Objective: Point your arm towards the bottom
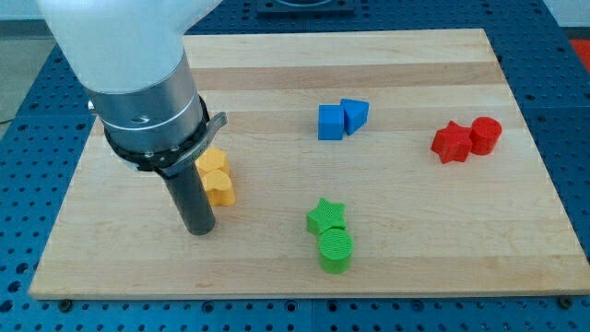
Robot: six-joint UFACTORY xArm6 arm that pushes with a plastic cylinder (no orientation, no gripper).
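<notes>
My tip [199, 230] rests on the wooden board at the view's lower left, just left of and below two yellow blocks: one [211, 161] partly hidden behind the rod, and a yellow heart-like block [219, 186] beside the rod. A green star [326, 216] and a green cylinder [335, 250] sit touching at the bottom centre, well right of the tip. A blue cube [330, 122] and a blue triangular block [354, 114] touch at the upper centre. A red star-like block [450, 142] and a red cylinder [486, 134] touch at the right.
The wooden board [415, 240] lies on a blue perforated table [28, 129]. The arm's white and grey body [138, 74] covers the board's upper left corner. The board's bottom edge runs close below the tip.
</notes>
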